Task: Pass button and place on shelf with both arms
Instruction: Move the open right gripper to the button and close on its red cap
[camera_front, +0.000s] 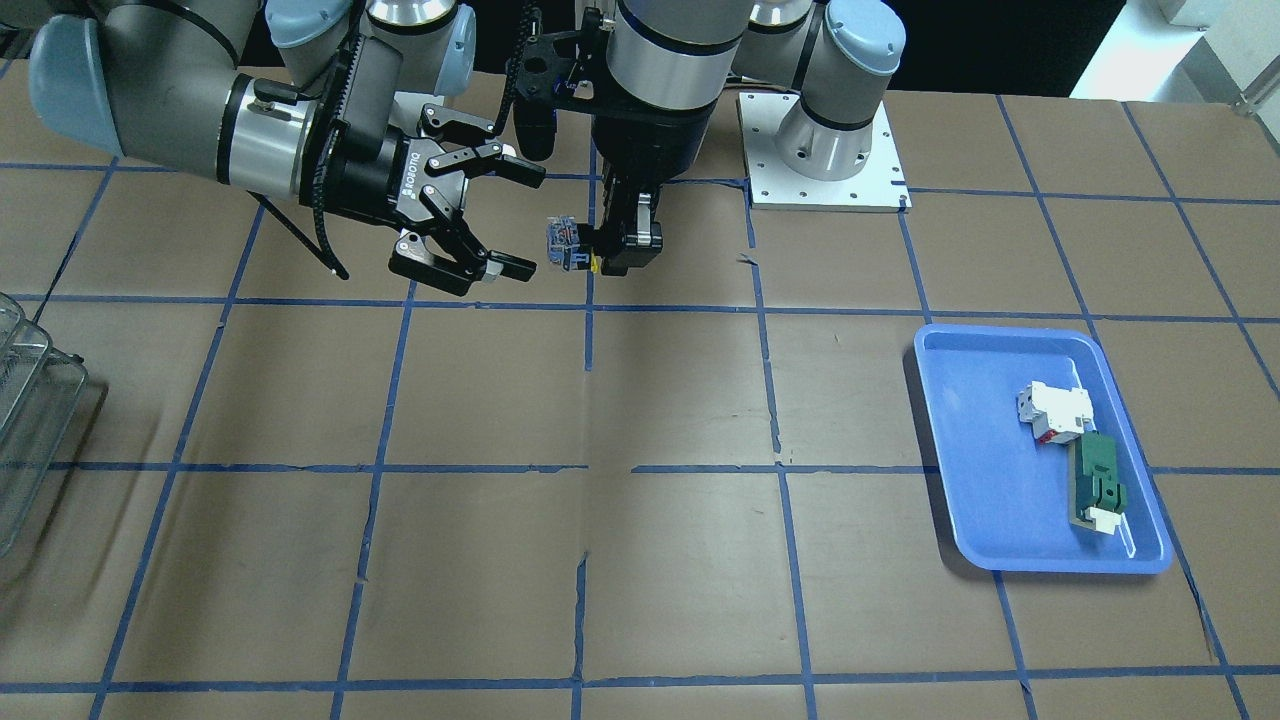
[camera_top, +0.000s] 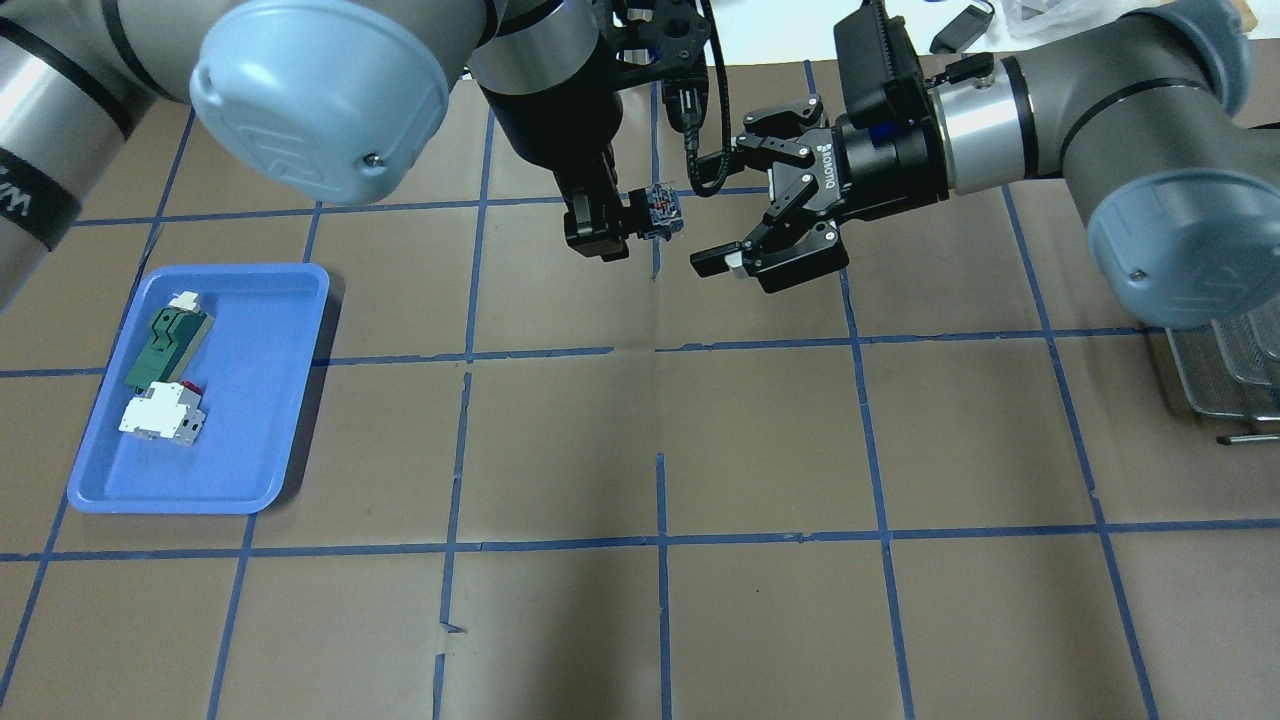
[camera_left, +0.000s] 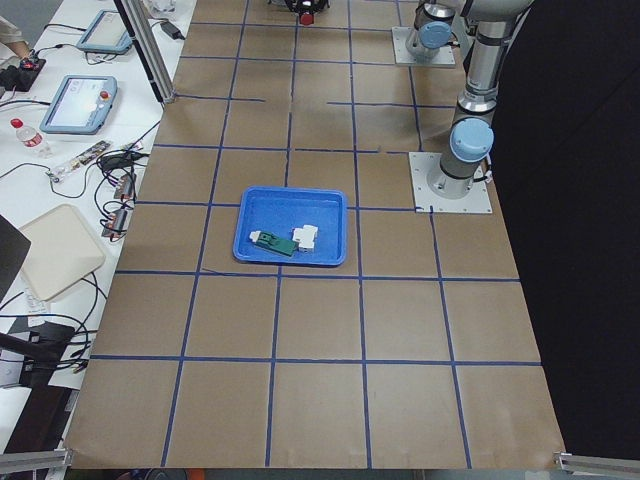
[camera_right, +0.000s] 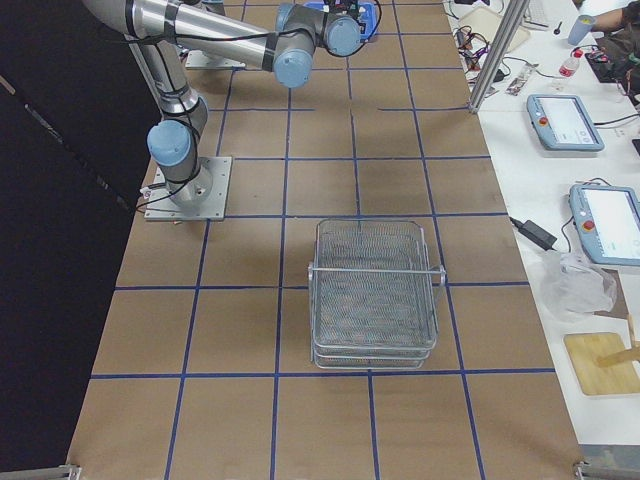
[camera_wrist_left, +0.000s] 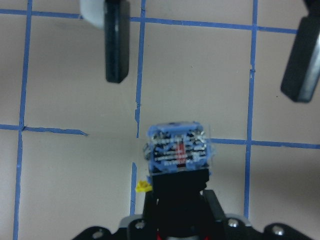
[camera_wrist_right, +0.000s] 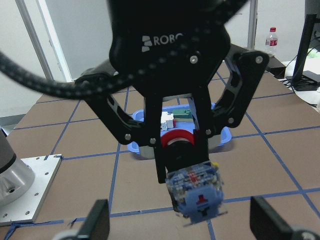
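Above the brown taped surface (camera_front: 640, 500), the left fingers (camera_top: 590, 225) clench the button (camera_top: 662, 208) by its cap end, and the right fingers (camera_top: 715, 262) stand spread just beside it. The button is light, rigid plastic and probably slick; its blue rear offers flat sides to grip.

the button (camera_wrist_right: 196, 192) is red and blue, the tray (camera_top: 262, 400) blue

White "ROBOTIQ" on the right end effector (camera_front: 525, 220); partial "ROBO" on the left end effector (camera_wrist_right: 181, 160).

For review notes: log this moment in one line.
handover | left gripper: shut on button | right gripper: open, not touching
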